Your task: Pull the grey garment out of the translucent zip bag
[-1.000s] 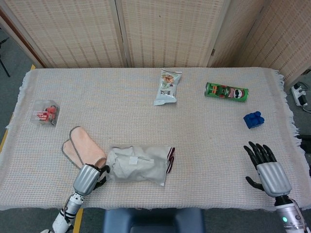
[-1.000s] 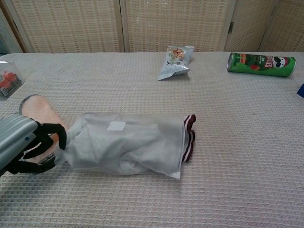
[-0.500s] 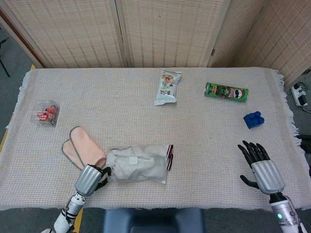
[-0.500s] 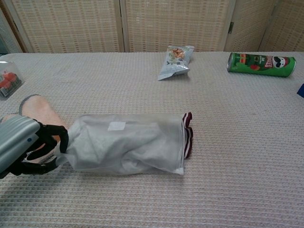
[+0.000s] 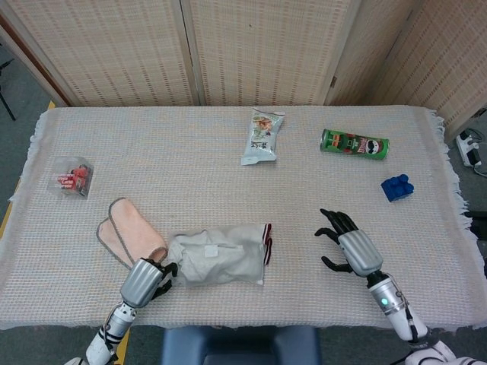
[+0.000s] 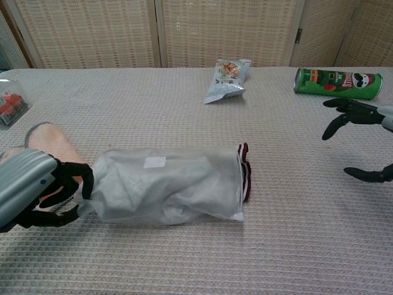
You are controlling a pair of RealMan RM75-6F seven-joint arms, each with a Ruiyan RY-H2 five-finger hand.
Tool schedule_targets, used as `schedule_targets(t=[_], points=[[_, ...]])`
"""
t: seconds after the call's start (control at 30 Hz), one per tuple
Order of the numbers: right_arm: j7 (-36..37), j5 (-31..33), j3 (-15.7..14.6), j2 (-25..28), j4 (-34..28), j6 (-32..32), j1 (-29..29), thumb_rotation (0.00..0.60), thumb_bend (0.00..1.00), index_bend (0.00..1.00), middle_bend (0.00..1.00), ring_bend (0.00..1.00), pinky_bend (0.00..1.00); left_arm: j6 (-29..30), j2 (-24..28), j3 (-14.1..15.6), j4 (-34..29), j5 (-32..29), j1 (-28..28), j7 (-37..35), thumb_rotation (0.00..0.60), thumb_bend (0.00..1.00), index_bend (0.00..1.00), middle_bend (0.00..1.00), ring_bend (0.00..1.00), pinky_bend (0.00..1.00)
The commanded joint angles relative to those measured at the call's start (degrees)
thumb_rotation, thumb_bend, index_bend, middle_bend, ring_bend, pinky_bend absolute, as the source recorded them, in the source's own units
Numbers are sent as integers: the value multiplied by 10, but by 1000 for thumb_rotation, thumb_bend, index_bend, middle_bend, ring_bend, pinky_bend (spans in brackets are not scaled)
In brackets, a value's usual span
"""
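The translucent zip bag (image 5: 217,264) (image 6: 166,191) lies on its side near the table's front edge, its mouth facing right. Inside it sits the grey garment (image 6: 153,196), whose dark red striped cuff (image 5: 267,244) (image 6: 245,172) pokes out of the mouth. My left hand (image 5: 144,280) (image 6: 38,192) grips the bag's closed left end. To the right of the bag, my right hand (image 5: 348,245) (image 6: 362,135) hovers open with spread fingers, apart from the cuff.
A pink cloth (image 5: 125,237) lies just left of the bag. Farther back are a snack packet (image 5: 262,135), a green crisp can (image 5: 354,144) on its side and a blue toy (image 5: 396,187). A small clear box (image 5: 72,176) sits at the left.
My right hand has swept left from the table's right front corner toward the bag's mouth. The left hand has shifted the bag slightly right.
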Motion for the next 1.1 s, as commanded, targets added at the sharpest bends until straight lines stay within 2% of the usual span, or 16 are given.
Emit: schedule_targets(t=[0.03,0.33,0.57,1.1], points=[[-4,12,11,-36,15,-10,15,600,282,354,0,0,0,1,4,0,-10,0,-1,6,600,507,709,1000,1000,1000],[11,38,22,-102,63,-29,42,600,342,442,0,0,0,1,15,0,-30,-1,-2,16,600,507,711,1000,1000,1000],[27,43,27,-140,99,-31,59,600,383,446,0,0,0,1,21,-2,-39,-3,-4,18,600,509,712,1000,1000,1000],[86,45,32,-229,194,-25,91,600,383,447,0,0,0,-7,24,-5,-42,-9,-6,17,600,507,712,1000,1000,1000]])
